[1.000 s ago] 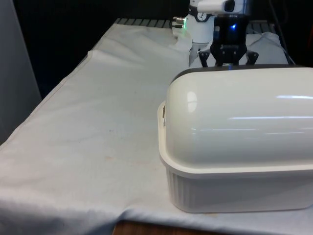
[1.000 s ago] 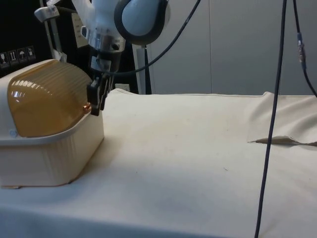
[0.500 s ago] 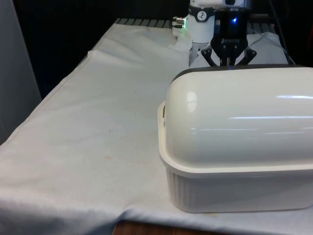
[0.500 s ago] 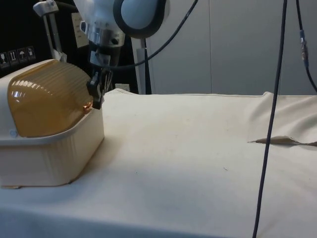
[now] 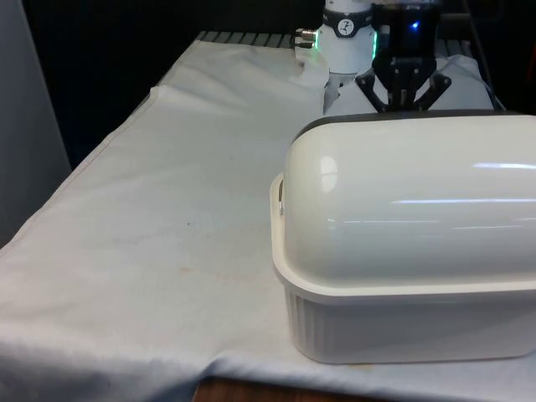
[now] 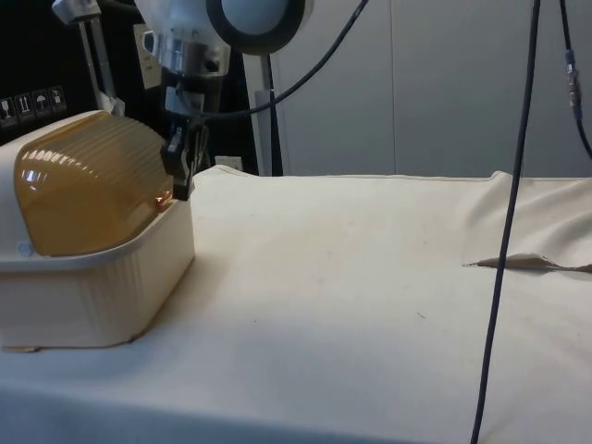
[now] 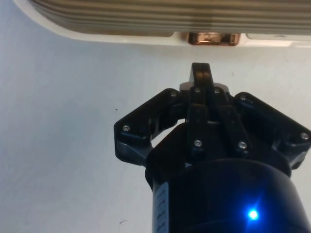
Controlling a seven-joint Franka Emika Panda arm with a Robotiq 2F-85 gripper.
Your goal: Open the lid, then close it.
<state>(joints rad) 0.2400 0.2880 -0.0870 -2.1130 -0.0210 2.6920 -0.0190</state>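
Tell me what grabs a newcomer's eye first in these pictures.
The big cream bread box with its domed roll lid down, at the front view's right. Behind it the black gripper, fingers together, hangs by the lid's small copper handle without holding it.

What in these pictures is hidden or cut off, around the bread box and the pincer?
Front view: the lid hides the copper handle and the tips of the pincer.
Front view: the bread box is cut off at the front view's right edge.
Side view: the lid blocks what lies inside the box.
Side view: any gap between pincer and handle is too small to tell.
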